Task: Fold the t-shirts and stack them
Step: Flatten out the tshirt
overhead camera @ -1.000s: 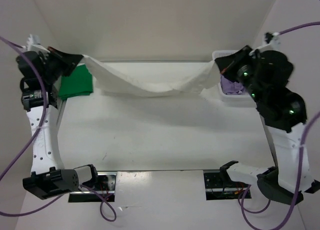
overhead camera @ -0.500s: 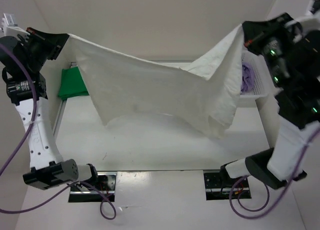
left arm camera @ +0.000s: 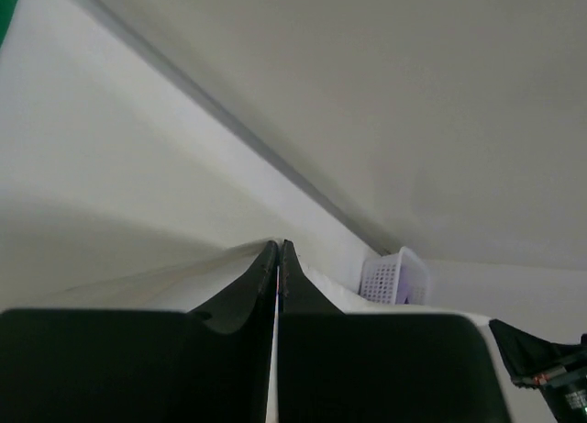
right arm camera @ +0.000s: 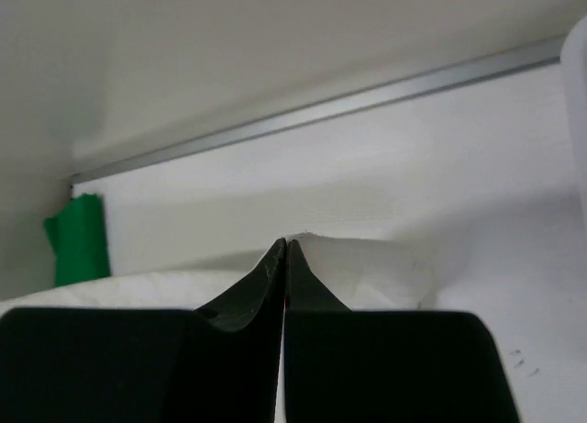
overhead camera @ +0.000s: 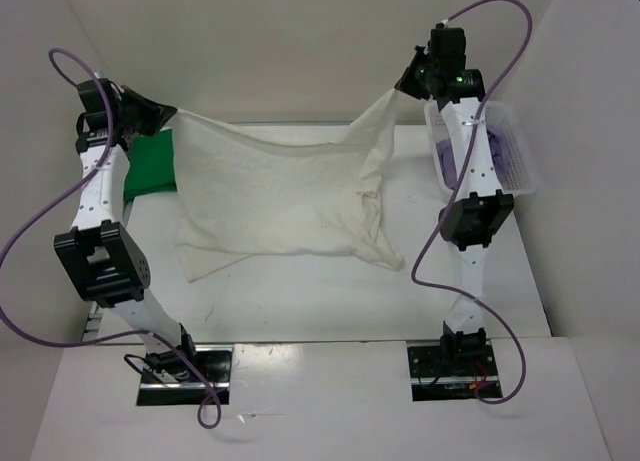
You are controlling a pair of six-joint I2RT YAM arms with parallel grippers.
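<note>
The white t-shirt [overhead camera: 275, 196] hangs spread between both arms, its lower edge resting on the table. My left gripper [overhead camera: 168, 111] is shut on its far left corner; the wrist view shows the jaws [left arm camera: 278, 249] pinched on cloth. My right gripper [overhead camera: 405, 85] is shut on its far right corner, jaws [right arm camera: 285, 247] closed on the white t-shirt [right arm camera: 367, 272]. The green t-shirt [overhead camera: 150, 166] lies folded at the far left, also in the right wrist view [right arm camera: 78, 239]. The lavender t-shirt [overhead camera: 455, 161] lies in the basket.
A white perforated basket [overhead camera: 510, 146] stands at the far right, also in the left wrist view [left arm camera: 396, 274]. Both arms reach tall and far over the table. White walls enclose the table [overhead camera: 300, 301] on three sides.
Both arms have swung the white shirt down and forward, then stretched out toward the back. The shirt now hangs flatter with its hem on the table.
</note>
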